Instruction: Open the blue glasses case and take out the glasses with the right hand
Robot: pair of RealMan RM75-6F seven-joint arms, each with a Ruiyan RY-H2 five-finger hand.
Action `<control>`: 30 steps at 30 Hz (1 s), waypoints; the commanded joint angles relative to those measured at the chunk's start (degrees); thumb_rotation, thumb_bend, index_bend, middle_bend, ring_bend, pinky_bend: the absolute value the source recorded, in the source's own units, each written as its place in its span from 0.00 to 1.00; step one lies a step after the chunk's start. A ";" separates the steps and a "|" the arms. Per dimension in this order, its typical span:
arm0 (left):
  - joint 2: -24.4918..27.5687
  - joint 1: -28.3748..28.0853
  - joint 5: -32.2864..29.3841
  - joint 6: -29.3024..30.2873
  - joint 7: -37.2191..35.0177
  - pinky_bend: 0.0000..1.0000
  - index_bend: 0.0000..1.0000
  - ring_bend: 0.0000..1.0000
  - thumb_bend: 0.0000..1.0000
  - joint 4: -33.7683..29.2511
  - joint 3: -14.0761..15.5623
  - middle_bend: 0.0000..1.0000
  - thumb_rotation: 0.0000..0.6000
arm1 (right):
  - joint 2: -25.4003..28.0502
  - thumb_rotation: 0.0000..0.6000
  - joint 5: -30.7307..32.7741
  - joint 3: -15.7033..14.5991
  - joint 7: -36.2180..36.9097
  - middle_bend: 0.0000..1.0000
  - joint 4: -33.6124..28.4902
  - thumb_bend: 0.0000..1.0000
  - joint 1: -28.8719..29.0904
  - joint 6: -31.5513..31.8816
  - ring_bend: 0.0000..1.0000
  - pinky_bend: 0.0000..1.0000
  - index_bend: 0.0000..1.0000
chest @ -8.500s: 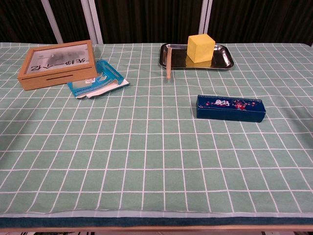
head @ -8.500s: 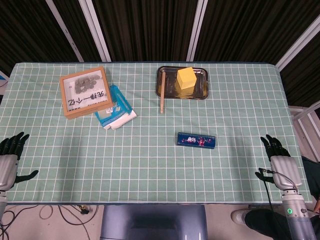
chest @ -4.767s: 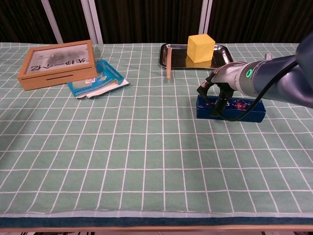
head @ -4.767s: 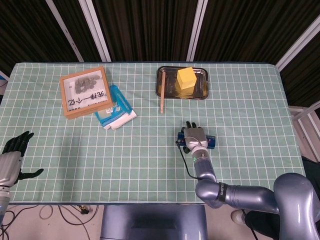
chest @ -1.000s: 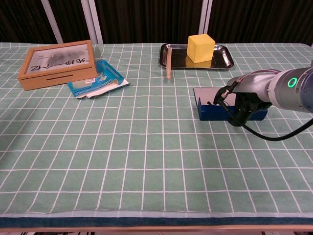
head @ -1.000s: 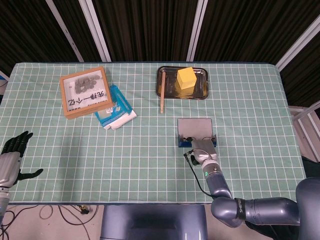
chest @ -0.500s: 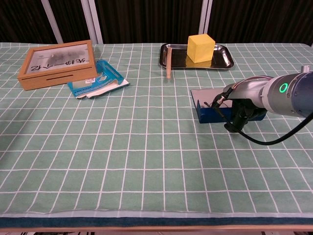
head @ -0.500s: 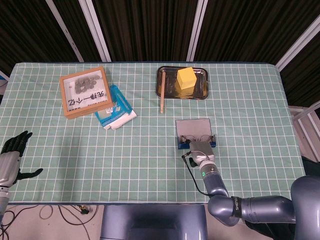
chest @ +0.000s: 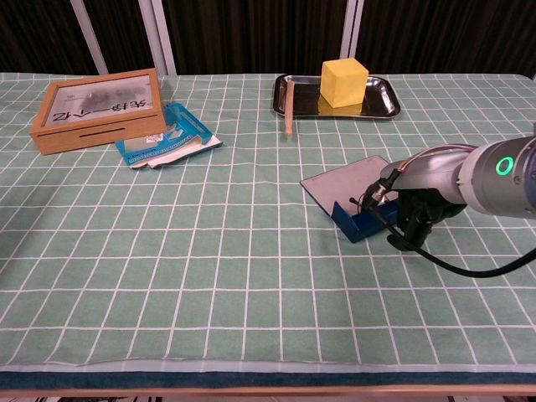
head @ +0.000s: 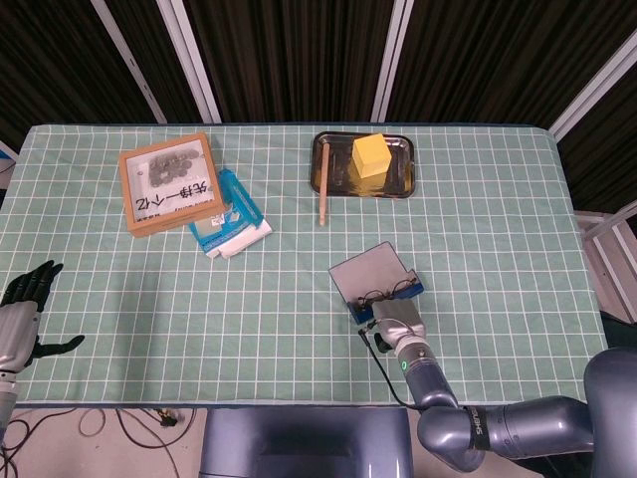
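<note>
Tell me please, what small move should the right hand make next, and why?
Probably lift the glasses gently up out of the blue glasses case. Its lid lies open and the right hand is at the glasses, though a firm hold is hard to confirm.

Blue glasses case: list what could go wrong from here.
1. The blue glasses case lies skewed on the tablecloth under the right hand; further pulling may drag it along rather than free the glasses.
2. The thin glasses still sit inside the case; the fingers may miss or bend the frame.
3. The lid lies flat open and could flip shut if bumped.
</note>
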 commanded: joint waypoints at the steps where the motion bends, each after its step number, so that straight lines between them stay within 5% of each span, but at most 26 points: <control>1: 0.00 -0.01 0.02 0.00 0.05 0.00 0.00 0.00 0.03 -0.02 0.01 0.00 1.00 | 1.08 1.00 0.40 -1.00 -0.55 0.85 -1.55 0.55 -0.26 1.34 0.92 1.00 0.26; 30: 0.07 0.12 0.10 0.31 -0.28 0.00 0.00 0.00 0.03 -0.21 -0.11 0.00 1.00 | 11.71 1.00 11.93 -5.51 -6.29 0.85 -8.59 0.55 -1.07 5.20 0.93 1.00 0.31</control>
